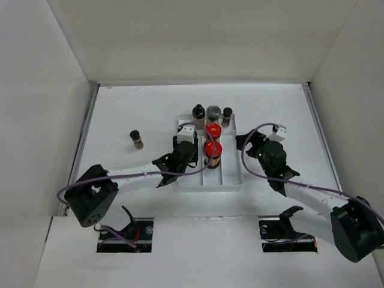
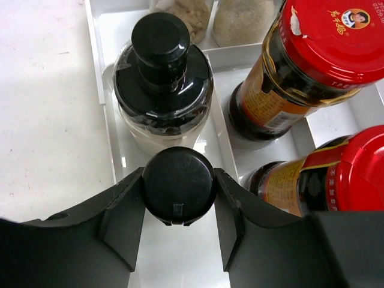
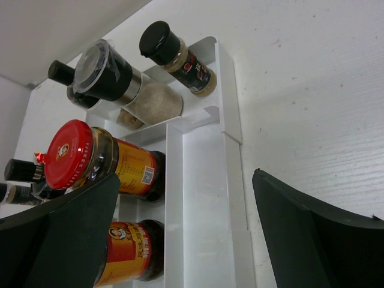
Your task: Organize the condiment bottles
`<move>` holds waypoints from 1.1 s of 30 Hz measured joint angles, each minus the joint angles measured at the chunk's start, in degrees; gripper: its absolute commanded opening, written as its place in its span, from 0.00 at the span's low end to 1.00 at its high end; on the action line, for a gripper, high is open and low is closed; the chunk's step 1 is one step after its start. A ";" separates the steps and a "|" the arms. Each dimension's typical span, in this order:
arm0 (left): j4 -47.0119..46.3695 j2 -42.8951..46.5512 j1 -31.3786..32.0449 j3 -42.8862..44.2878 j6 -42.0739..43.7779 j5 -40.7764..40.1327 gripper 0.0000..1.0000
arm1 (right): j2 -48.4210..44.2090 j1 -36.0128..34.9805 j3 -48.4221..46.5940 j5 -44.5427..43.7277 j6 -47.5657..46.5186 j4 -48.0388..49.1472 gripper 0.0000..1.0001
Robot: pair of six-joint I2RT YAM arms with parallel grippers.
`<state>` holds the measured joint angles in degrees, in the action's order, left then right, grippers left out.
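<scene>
The left gripper (image 2: 179, 193) pinched a black-capped jar (image 2: 178, 180) over the tray (image 1: 231, 180); the right gripper (image 3: 186, 237) gaped empty. One lone jar (image 1: 137, 139) stood outside.

Two big brown jars with red caps (image 1: 213, 131) stand in the tray's (image 1: 231, 171) middle part. Three smaller jars (image 1: 213, 113) stand along its back. The left gripper (image 2: 179, 187) pinches a small black-capped jar (image 2: 179, 180). One little jar (image 1: 137, 139) stands alone, left of the tray

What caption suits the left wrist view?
Left gripper grips a black-capped jar over the white tray, beside a black-topped grinder.
</scene>
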<state>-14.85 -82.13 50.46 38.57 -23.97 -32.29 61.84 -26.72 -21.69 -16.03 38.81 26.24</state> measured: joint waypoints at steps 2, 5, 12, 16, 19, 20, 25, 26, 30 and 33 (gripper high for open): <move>-0.26 -0.44 -0.22 0.20 0.28 0.02 0.37 | 0.00 0.00 0.00 0.00 0.02 0.00 1.00; -1.01 -0.74 -0.31 0.20 0.55 0.02 0.50 | 0.00 0.00 0.00 0.00 0.00 0.00 0.99; -1.03 -0.44 -0.17 0.17 0.83 0.20 0.70 | 0.00 0.00 0.00 0.00 0.00 0.00 0.99; -0.02 2.91 -0.17 0.13 1.03 0.04 0.70 | 0.00 0.00 0.00 0.02 0.02 0.00 0.99; 0.79 7.48 -0.39 -0.22 1.22 -0.76 0.69 | 0.00 0.00 0.00 0.02 0.02 0.00 0.99; 1.03 9.31 -0.66 -0.50 1.27 -1.20 0.67 | 0.02 0.00 0.00 0.00 0.02 0.00 0.99; 2.19 17.44 -5.68 -3.50 0.26 -4.50 0.66 | 0.00 0.00 0.00 0.00 0.02 0.00 0.99; 2.84 18.18 -7.56 -3.80 -0.50 -5.05 0.67 | 0.00 0.00 0.00 0.02 0.02 0.00 0.99; 6.67 18.43 -17.81 -3.89 -4.22 -5.64 0.71 | 0.00 0.00 0.00 0.02 0.00 0.00 0.93; 8.13 17.33 -24.70 -3.89 -6.16 -5.81 0.73 | 0.00 0.00 0.00 0.13 -0.02 0.02 0.85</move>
<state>-6.72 -64.79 25.76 34.68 -30.13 -38.11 61.84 -26.72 -21.69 -15.90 38.79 26.26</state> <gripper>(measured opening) 0.719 0.882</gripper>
